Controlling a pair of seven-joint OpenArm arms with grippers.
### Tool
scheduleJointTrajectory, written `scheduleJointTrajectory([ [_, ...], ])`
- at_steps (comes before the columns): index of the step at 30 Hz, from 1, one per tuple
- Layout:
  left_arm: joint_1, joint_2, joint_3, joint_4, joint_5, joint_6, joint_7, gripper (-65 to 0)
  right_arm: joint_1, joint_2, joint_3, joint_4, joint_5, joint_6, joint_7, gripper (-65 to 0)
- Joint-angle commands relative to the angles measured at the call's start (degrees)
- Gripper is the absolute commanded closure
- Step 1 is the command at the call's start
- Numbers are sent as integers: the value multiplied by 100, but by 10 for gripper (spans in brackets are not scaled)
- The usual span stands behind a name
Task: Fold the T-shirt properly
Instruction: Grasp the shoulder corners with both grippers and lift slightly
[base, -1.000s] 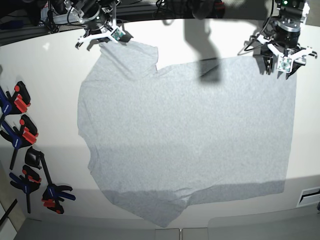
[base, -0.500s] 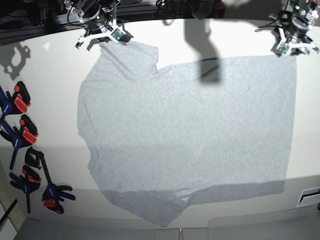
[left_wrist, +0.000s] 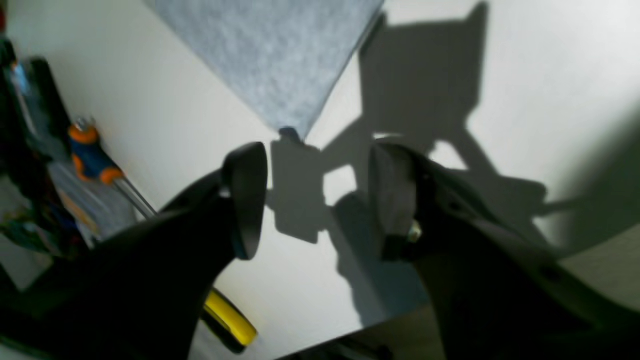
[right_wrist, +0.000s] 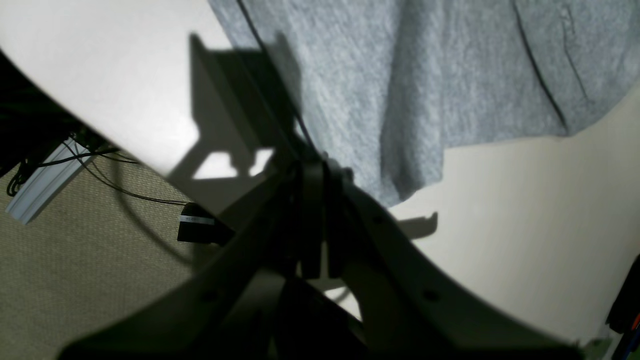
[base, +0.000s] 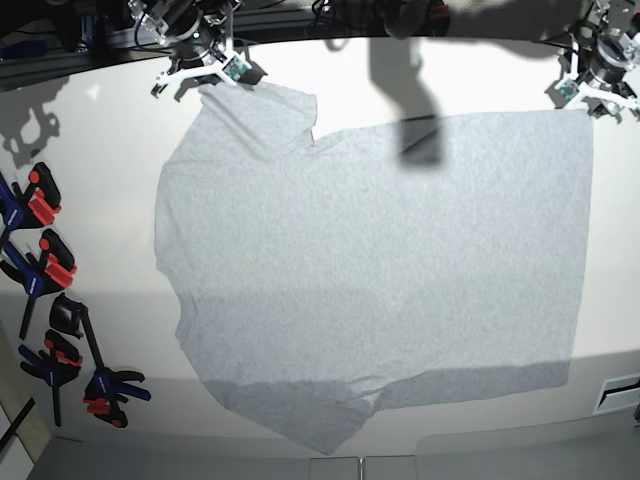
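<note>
The light grey T-shirt (base: 370, 270) lies spread flat on the white table (base: 100, 150), plain side up, with no lettering showing. My right gripper (base: 203, 78) is at the far left sleeve. In the right wrist view it (right_wrist: 313, 172) is shut, with the sleeve's edge (right_wrist: 350, 100) running into its fingertips. My left gripper (base: 590, 93) is just beyond the shirt's far right corner. In the left wrist view it (left_wrist: 317, 195) is open and empty above the bare table, a little short of the corner's tip (left_wrist: 280, 65).
Several black, red and blue clamps (base: 45, 270) lie along the table's left edge. A screwdriver with an orange and blue handle (left_wrist: 92, 160) and a yellow-handled tool (left_wrist: 230, 320) lie at the table's right edge. Cables (right_wrist: 100, 175) hang behind the table.
My left gripper has come down from above the shirt to just beyond its far right corner. The right gripper and the shirt have not moved.
</note>
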Motion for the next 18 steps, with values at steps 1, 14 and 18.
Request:
scheduleJointTrajectory([
  [1,-76,-70,131,46,101,-22,15,-305,-20,61,20,74,0,-87,87,0],
  [14,-822,-72,1086,46,245,-22,686,-259,-20,61,20,74,-4,-85,90,0],
  [18,-817,-70,1086,46,238,-17,511,-89,-20,61,20,85,-4,-85,216,0],
])
